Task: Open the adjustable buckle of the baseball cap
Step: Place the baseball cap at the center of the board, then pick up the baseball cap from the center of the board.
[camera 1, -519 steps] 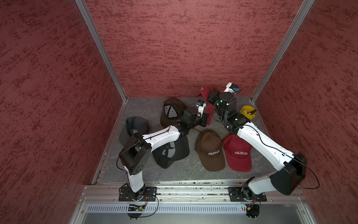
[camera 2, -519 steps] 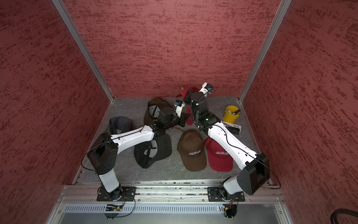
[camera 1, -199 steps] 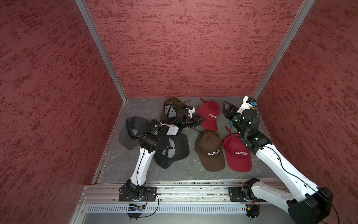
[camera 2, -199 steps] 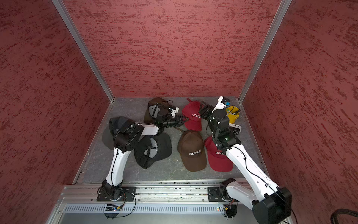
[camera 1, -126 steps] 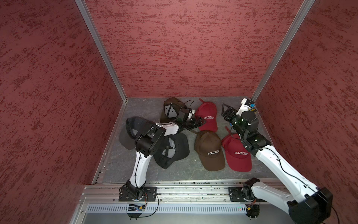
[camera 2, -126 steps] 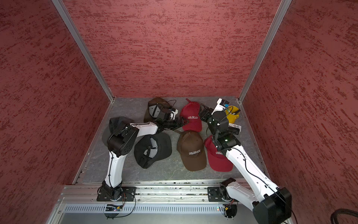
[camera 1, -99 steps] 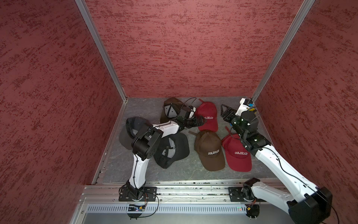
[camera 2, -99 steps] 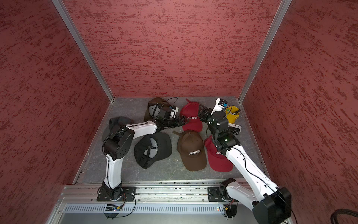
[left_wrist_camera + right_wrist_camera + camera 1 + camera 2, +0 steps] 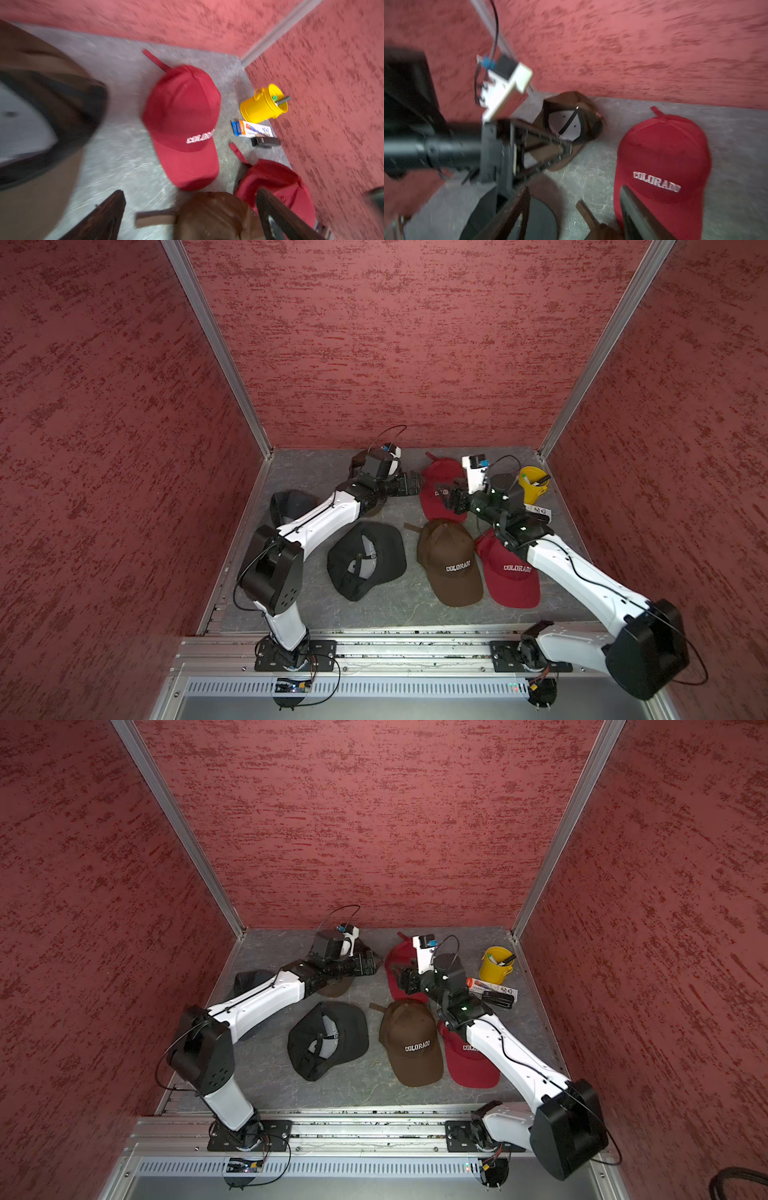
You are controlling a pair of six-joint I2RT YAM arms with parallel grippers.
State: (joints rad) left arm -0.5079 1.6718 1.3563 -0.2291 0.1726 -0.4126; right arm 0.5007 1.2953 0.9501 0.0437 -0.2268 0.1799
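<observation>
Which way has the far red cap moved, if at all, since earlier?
Yes. The far red cap came down from by the back wall onto the table.

Left arm (image 9: pixel 320 522) stretched forward and low, left tool (image 9: pixel 409 488) spread wide with nothing in it, right arm (image 9: pixel 573 572) reaching forward too, right tool (image 9: pixel 451 501) partly spread and empty, the two tools facing each other

Bare counter (image 9: pixel 399 610) lies open along the front. Black cap (image 9: pixel 386 556), brown cap (image 9: pixel 446 560) and front red cap (image 9: pixel 511 585) crowd the middle; yellow bucket (image 9: pixel 532 485) and perhaps a stapler (image 9: pixel 266 142) fill the right-back corner.
</observation>
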